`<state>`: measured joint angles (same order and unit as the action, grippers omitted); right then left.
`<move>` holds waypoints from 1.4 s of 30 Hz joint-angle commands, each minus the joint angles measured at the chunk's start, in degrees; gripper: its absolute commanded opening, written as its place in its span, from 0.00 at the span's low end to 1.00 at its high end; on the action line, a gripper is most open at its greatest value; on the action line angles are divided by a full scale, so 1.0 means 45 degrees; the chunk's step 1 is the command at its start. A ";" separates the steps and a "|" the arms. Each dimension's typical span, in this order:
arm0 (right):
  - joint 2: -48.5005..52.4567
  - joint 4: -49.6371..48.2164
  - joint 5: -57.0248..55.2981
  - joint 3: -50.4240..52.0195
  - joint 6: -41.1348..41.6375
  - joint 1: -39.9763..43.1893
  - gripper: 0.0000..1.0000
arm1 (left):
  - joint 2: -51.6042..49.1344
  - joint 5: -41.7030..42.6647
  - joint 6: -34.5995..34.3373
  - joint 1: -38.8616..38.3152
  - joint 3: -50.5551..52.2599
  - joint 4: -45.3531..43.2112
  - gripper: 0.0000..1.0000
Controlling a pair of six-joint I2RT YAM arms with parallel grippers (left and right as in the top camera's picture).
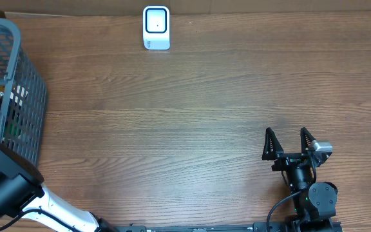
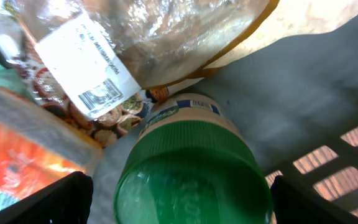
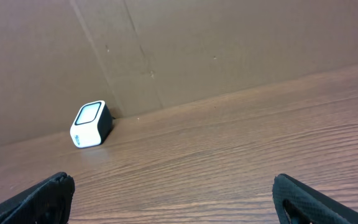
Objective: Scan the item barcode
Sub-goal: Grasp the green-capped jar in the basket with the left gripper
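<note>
The right gripper (image 1: pixel 290 143), at the lower right of the overhead view, stands wide open and empty. The small white barcode scanner (image 1: pixel 156 28) sits at top centre, and the grey plastic basket (image 1: pixel 24 96) at the left edge. In the left wrist view, the left gripper (image 2: pixel 188 199) is wide open around the green-capped plastic bottle (image 2: pixel 191 168), not closed on it. In the right wrist view the scanner (image 3: pixel 91 124) stands at the left.

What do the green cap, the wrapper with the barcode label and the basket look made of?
Green cap: moulded plastic, semi-glossy, with soft highlights on its top. Wrapper: thin clear film, probably plastic, crinkled and shiny; its barcode label looks like matte white paper. Basket: grey rigid plastic, likely, with a moulded slotted wall.
</note>
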<state>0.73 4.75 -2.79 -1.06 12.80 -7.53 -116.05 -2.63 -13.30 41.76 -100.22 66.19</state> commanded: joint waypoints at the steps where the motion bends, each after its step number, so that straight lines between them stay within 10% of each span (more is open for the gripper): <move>1: -0.0126 -0.0044 0.0083 0.0136 -0.0194 0.0044 1.00 | -0.0185 0.0146 0.0112 0.0024 0.0704 -0.0510 0.93; 24: -0.0126 -0.0044 0.0083 0.0136 -0.0194 0.0044 1.00 | -0.0185 0.0947 -0.0034 0.0024 -0.0437 0.0015 0.47; 42: -0.0126 -0.0044 0.0087 0.0136 -0.0194 0.0044 1.00 | 0.0097 0.4143 -0.0578 -0.0092 -1.1599 0.5197 0.42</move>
<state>0.73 4.75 -2.74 -1.06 12.78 -7.53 -117.51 9.54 -15.05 41.69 -144.03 87.96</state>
